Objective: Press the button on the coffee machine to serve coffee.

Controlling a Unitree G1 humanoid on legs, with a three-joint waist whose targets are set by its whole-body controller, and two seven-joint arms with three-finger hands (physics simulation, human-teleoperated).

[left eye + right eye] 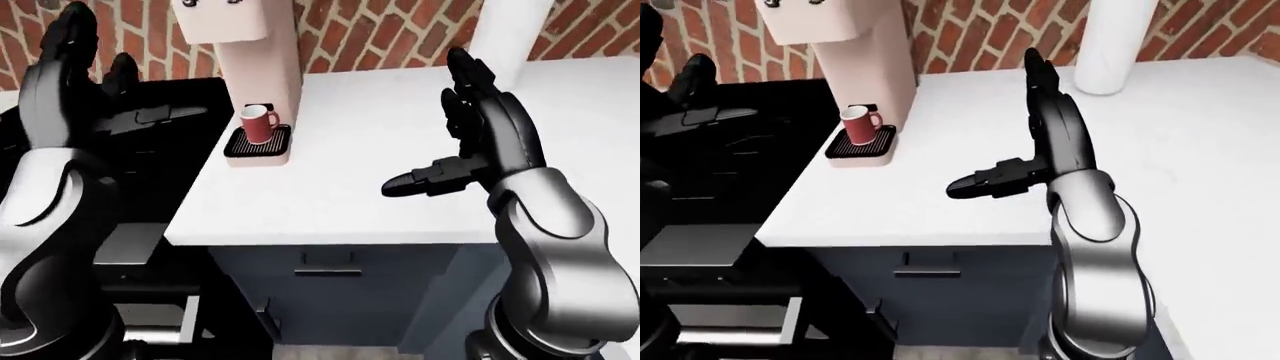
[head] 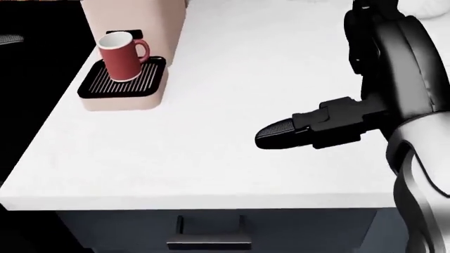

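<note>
A pink coffee machine (image 1: 255, 52) stands on the white counter (image 1: 380, 120) near its left edge, its top cut off by the frame. A red mug (image 1: 258, 123) sits on its black drip tray (image 1: 257, 142) under the spout. No button shows clearly. My right hand (image 1: 455, 127) is open over the counter, to the right of the machine and apart from it, thumb pointing left. My left hand (image 1: 100, 90) is open, raised over the black stove at the left.
A black stove (image 1: 170, 150) fills the left side beside the counter. A white cylinder (image 1: 1110, 45) stands at the top right against the brick wall. A dark cabinet drawer with a handle (image 1: 328, 266) is below the counter edge.
</note>
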